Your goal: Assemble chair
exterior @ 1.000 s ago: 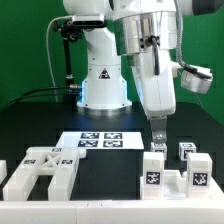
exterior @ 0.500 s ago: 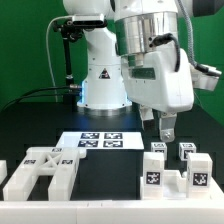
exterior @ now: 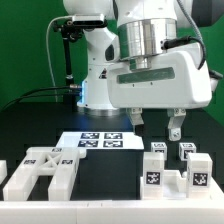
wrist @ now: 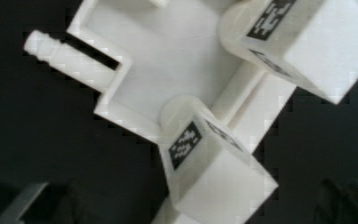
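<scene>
**Exterior view.** The arm [exterior: 150, 60] fills the upper right of the frame, with its wrist turned so that the broad face of the pincer [exterior: 156, 128] is towards the camera. The pincer is open: its two light grey fingers [exterior: 138, 118] hang well apart and nothing lies between them. It hangs above the right-hand group of chair parts [exterior: 175, 172], which stands on the black bench [exterior: 100, 175] at the lower right of the frame. In this group two tagged blocks rise at the front with a lower piece between them, and two smaller tagged blocks [exterior: 187, 150] stand just behind. The fingertips do not touch these parts. A slotted panel [exterior: 40, 170], also white, lies flat at the lower left of the frame, well apart from the group. The marker board [exterior: 100, 140] lies flat near the middle of the frame, in front of the arm's base.

**Wrist view.** The camera looks down on a white flat piece [wrist: 158, 90] with a notched edge. Two square posts [wrist: 211, 155] bearing black-and-white tags rise from it towards the lens.
</scene>
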`<state>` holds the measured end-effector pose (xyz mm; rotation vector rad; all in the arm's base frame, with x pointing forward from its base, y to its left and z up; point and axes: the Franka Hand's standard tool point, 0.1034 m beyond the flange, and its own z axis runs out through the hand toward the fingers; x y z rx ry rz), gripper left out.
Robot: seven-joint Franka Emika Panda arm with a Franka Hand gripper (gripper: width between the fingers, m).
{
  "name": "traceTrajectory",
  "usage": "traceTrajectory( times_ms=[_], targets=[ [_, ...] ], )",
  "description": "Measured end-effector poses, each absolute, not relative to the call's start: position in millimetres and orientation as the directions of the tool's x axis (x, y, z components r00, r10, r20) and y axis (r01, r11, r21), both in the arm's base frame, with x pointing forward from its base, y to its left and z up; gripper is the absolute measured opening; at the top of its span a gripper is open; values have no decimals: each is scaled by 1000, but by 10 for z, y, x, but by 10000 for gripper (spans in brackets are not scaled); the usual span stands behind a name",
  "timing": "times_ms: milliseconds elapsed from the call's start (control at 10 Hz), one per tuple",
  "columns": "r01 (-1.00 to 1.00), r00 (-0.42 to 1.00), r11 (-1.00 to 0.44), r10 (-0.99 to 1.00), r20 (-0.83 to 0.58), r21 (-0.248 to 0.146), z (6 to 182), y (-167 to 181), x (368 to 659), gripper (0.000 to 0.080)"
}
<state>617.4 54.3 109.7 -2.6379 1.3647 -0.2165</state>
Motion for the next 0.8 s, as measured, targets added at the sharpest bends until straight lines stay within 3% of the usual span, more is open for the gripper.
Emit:
traceTrajectory(
  times_ms=[200, 300, 600, 800],
  targets=[
    [-712, 672, -673, -736, 85, -201, 1072, 533, 6167, 649],
    [-555, 792, -811, -583, 178, -186, 1027, 485, 6153, 649],
    [-168, 933, -984, -178, 311, -62, 873, 399, 6043, 649],
    [-75, 940, -997, -78, 333, -22, 849, 411, 6006, 649]
  ],
)
